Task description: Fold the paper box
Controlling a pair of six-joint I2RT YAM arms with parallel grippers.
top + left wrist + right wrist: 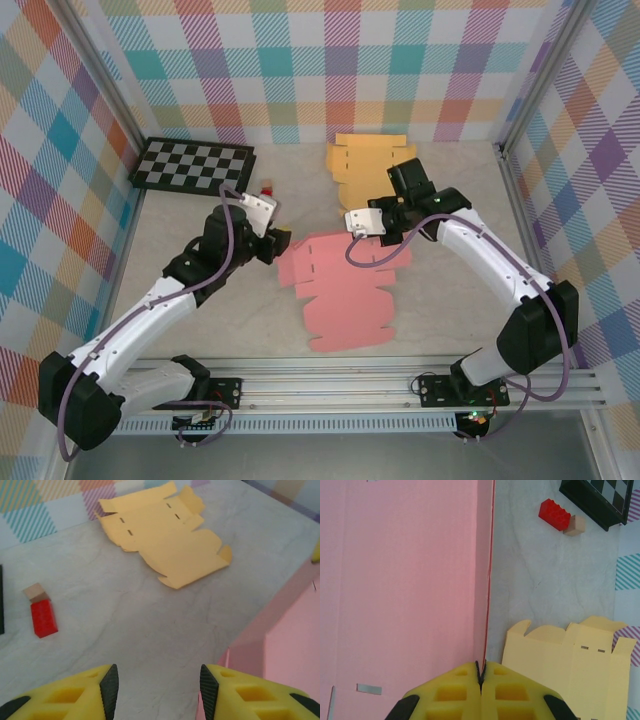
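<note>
- The pink paper box (340,295) lies in the middle of the tabletop (220,320), between the two arms. It is a flat cut-out sheet, not a box yet.
- Most of it lies flat. In the left wrist view, the side near the left pincer (157,687) looks bent up a little, with a darker pink strip along a crease. So I think the folding has only just begun.
- The right pincer (481,676) is closed. The thin edge of the pink sheet runs right into its yellow tips, so it looks like it pinches that edge.
- The left pincer is open with nothing in it. Bare tabletop shows between its fingers, and the pink sheet is just beside one finger.
- Almost all of the job is left, I think. The walls must be bent up and the flaps tucked in.
- A yellow paper box sheet (365,165) lies flat farther back, with no pincer touching it. I cannot tell if it needs folding too.
- From above, the right arm covers the far edge of the pink sheet, so the pinch is hidden there.
- In the right wrist view, the pink sheet is cut off at the left and top.
- A red block (44,619) touches a tan block (34,591) near a checkerboard (195,165), well apart from the pink sheet.
</note>
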